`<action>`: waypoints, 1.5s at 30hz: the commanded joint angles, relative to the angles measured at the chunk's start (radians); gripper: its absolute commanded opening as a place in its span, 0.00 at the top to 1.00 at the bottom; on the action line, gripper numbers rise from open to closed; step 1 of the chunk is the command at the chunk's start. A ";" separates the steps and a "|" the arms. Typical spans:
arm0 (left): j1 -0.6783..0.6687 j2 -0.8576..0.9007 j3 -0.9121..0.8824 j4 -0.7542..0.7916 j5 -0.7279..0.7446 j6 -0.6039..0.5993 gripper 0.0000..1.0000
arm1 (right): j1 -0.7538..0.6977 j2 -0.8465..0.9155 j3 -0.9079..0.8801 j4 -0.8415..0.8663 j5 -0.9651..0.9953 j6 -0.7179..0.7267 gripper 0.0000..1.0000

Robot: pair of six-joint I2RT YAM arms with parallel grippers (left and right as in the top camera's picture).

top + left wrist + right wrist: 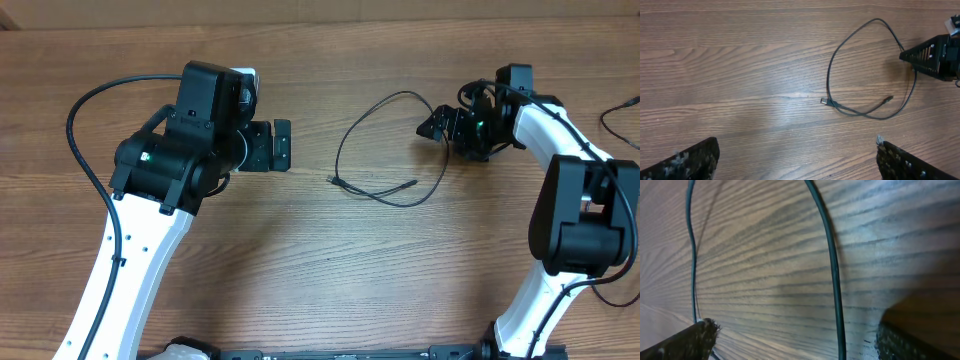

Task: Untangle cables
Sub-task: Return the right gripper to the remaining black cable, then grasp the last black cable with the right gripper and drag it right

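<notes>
One of the thin black cables lies in an open loop mid-table, its two small plugs near each other at the front. The left wrist view shows the whole loop ahead of my left gripper, which is open and empty. In the overhead view, my left gripper sits left of the loop, apart from it. My right gripper hangs low over the loop's right side, open. The right wrist view shows a cable strand running between the open fingers, not pinched.
Thick black arm wiring curves over the table at the far left and at the right edge. The right gripper's tip shows in the left wrist view, beside the loop's right side. Bare wooden tabletop lies in front of the loop.
</notes>
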 commanded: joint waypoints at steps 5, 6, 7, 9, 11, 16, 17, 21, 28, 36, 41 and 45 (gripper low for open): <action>0.004 -0.010 0.005 0.000 0.008 -0.003 0.00 | 0.003 0.011 -0.020 0.009 -0.068 -0.039 0.00; 0.004 -0.010 0.005 0.000 0.008 -0.003 0.00 | 0.003 0.011 -0.024 0.013 -0.089 -0.050 0.00; 0.004 -0.010 0.005 0.000 0.008 -0.003 0.00 | 0.003 0.011 -0.026 0.015 -0.119 -0.071 0.01; 0.004 -0.010 0.005 0.000 0.008 -0.003 0.00 | 0.004 0.011 -0.032 0.022 -0.161 -0.092 0.07; 0.004 -0.010 0.005 0.000 0.008 -0.003 0.00 | 0.005 0.011 -0.039 0.030 -0.168 -0.092 0.29; 0.004 -0.010 0.005 0.000 0.008 -0.003 0.00 | 0.005 0.011 -0.033 0.054 -0.167 -0.083 0.96; 0.004 -0.010 0.005 0.000 0.008 -0.003 0.00 | 0.003 0.011 -0.024 0.053 -0.167 -0.075 0.96; 0.004 -0.010 0.005 0.000 0.008 -0.003 0.00 | -0.006 -0.010 0.071 -0.008 -0.171 -0.035 0.96; 0.004 -0.010 0.005 0.000 0.008 -0.003 0.00 | -0.006 -0.124 0.358 -0.167 -0.103 -0.023 0.96; 0.004 -0.010 0.005 0.000 0.008 -0.003 0.00 | -0.013 -0.240 0.733 -0.273 0.127 0.082 0.96; 0.004 -0.010 0.005 0.000 0.008 -0.003 0.00 | -0.031 -0.250 0.851 -0.269 0.204 0.123 0.96; 0.004 -0.010 0.005 0.000 0.008 -0.003 0.00 | -0.061 -0.250 0.863 -0.229 0.281 0.139 0.96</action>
